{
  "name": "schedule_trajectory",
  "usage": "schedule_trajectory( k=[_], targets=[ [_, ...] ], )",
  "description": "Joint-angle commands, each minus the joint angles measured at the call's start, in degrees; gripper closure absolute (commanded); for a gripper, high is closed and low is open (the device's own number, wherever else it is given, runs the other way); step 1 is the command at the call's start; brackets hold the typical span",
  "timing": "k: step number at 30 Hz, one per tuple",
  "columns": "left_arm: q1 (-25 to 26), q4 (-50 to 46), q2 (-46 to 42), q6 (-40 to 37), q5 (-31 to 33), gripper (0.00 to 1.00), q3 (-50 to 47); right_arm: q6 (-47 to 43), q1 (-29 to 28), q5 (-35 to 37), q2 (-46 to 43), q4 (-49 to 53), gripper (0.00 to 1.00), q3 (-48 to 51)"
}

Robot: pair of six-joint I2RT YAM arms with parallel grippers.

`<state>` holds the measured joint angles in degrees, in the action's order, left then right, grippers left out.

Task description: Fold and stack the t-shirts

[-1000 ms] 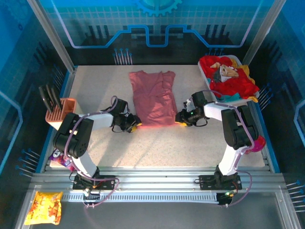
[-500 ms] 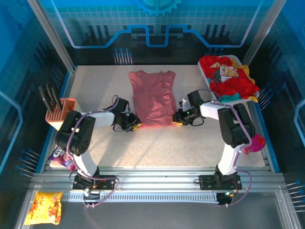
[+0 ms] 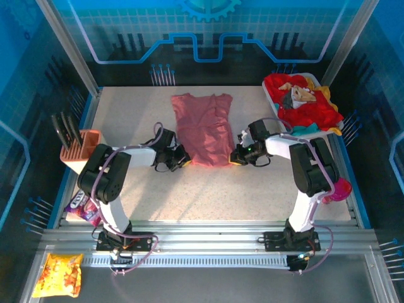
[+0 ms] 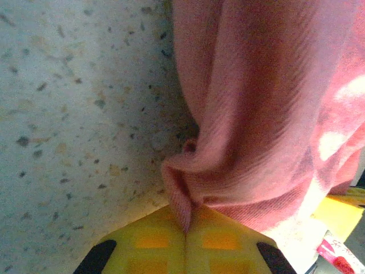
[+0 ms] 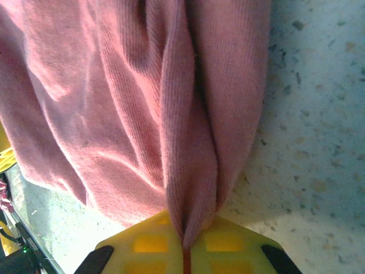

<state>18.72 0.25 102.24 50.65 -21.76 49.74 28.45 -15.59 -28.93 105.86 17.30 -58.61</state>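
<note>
From above, you have the pink t-shirt (image 3: 203,129) lying flat mid-table (image 3: 252,189), no fold made yet. The left gripper (image 3: 180,158) and right gripper (image 3: 237,154) are at its near corners, and the other t-shirts (image 3: 306,107) wait heaped far right. Your left wrist view adds the grip itself: yellow fingers (image 4: 154,242) pressed together on a pinch of hem. Your right wrist view shows the same, a ridge of cloth clamped tight.

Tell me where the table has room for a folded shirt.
Bare: the near table strip between the pink t-shirt and arm bases; the back-left patch between it and the orange rack. Crowded: the heaped tray back right; the hem, pinched by left gripper and right gripper.
</note>
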Motion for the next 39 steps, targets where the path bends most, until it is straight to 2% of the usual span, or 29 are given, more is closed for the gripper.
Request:
schedule_trajectory(
  k=[1,8,15,20,25,31,35,39],
  targets=[
    [-0.1,-4.6,-5.0,-1.7,2.3,1.0,0.0,-0.5,-0.1,0.5,-4.3,3.1,0.98,0.4],
    [1.0,-6.1,-12.2,0.0,1.8,1.0,-6.7,0.1,-1.1,-0.9,-8.6,3.5,1.0,4.9],
    [4.2,-6.7,-20.7,3.0,3.1,1.0,-15.7,1.8,-4.9,1.9,-17.7,6.0,1.0,12.2],
    [8.6,-11.0,-32.5,6.9,6.9,1.0,-22.2,6.0,-9.1,4.1,-27.0,7.1,1.0,18.5],
    [14.6,-20.6,-47.2,12.4,11.8,1.0,-27.2,11.6,-14.7,7.4,-36.6,8.2,1.0,26.0],
    [18.1,-29.0,-62.8,18.7,14.1,1.0,-30.7,16.5,-18.6,9.8,-46.1,11.8,1.0,29.8],
    [18.1,-31.2,-64.0,17.8,14.7,1.0,-28.9,15.8,-18.7,11.6,-48.2,16.1,1.0,26.8],
    [18.1,-30.4,-58.3,15.6,13.9,1.0,-24.4,14.4,-18.7,10.3,-45.2,16.9,1.0,22.8]
  ],
)
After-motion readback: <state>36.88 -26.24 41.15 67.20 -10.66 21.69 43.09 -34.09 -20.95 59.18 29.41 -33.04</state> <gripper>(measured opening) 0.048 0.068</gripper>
